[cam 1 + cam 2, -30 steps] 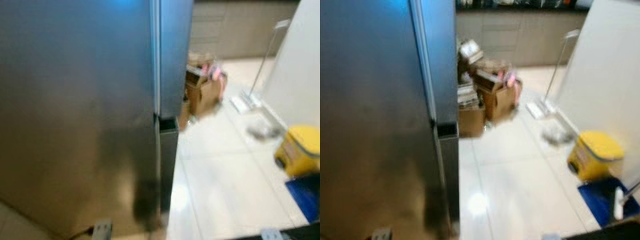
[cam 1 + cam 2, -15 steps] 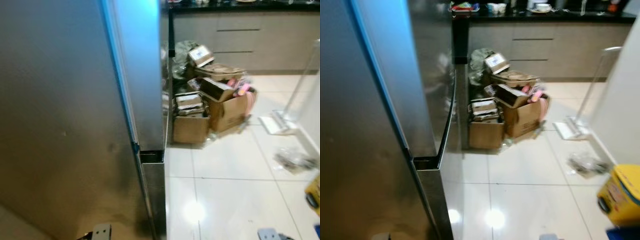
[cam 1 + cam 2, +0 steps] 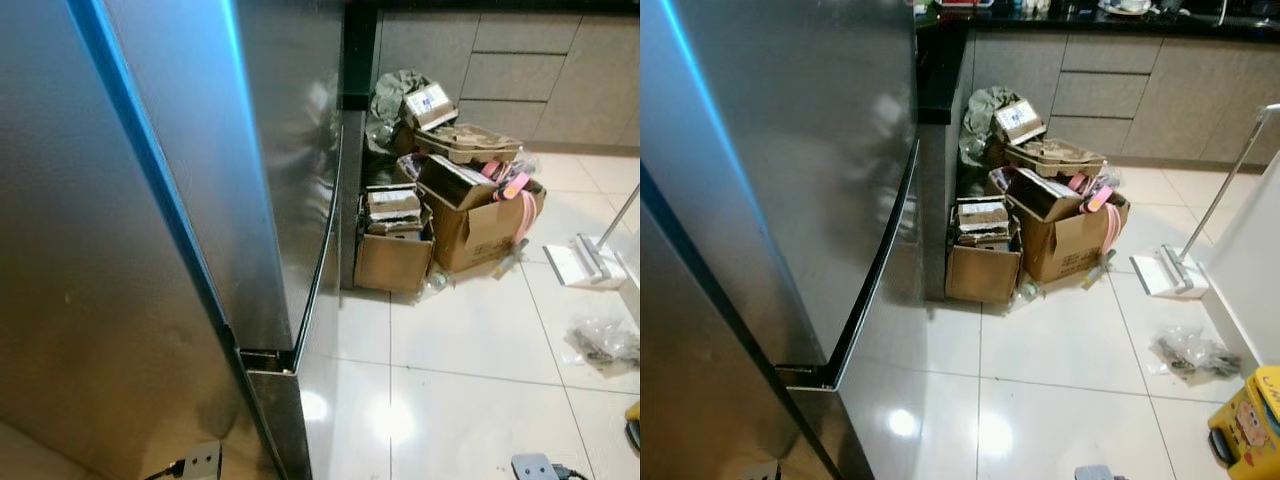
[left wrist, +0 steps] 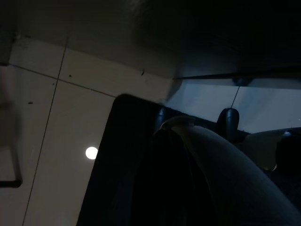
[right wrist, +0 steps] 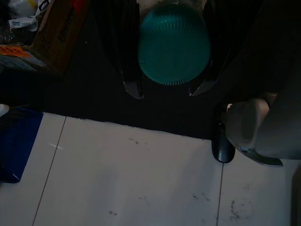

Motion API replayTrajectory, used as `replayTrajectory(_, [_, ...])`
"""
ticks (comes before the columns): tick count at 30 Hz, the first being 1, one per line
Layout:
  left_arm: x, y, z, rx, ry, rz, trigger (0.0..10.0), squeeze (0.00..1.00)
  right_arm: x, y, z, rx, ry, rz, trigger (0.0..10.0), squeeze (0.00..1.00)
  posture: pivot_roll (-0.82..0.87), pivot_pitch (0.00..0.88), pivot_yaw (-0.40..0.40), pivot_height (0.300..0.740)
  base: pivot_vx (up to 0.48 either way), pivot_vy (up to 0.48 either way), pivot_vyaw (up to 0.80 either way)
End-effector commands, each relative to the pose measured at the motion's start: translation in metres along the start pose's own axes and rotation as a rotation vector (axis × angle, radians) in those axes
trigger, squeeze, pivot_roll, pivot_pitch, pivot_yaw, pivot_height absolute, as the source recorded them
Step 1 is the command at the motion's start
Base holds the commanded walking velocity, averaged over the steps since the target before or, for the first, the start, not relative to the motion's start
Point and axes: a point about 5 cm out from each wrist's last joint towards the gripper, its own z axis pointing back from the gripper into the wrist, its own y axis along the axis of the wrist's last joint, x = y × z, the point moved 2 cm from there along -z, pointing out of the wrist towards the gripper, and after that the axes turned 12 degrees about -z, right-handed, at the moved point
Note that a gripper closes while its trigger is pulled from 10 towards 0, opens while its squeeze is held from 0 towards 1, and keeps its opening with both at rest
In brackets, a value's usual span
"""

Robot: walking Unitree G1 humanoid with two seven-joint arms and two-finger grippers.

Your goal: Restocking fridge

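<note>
Since a second ago the head camera has swung and steadied: the blur is gone, and the stainless fridge door now fills the near left, with its long handle edge plain to see. The things themselves have not moved. Door shut; no shelf exposed.

Beyond it, the pile of cardboard boxes sits against the kitchen counter's end. A floor sweeper and a crumpled plastic bag lie on the white tile.

The right pincer hangs low over the floor, clenched on a teal ribbed lid, presumably a container for restocking. The left pincer's state cannot be told; that view is dark.

Judgement: approach nearly complete; the door must be opened next.
</note>
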Motion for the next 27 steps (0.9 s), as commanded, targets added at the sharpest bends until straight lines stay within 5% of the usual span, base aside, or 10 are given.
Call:
replayTrajectory(1, [-0.0032,-0.0069,0.0016,-0.030,0.008,-0.013,10.0,0.00,-0.0006,-0.0025,0.0001,-0.010,0.005,0.006,10.0,0.00,-0.05,0.000,-0.027,0.740,0.000,0.000,0.00])
replayTrajectory(27, [0.0034,-0.0116,0.0014,-0.051,0.001,-0.035,10.0,0.00,0.0009,-0.0055,0.0006,-0.017,0.007,0.003,10.0,0.00,-0.05,0.000,-0.028,0.740,-0.315,0.000,0.00])
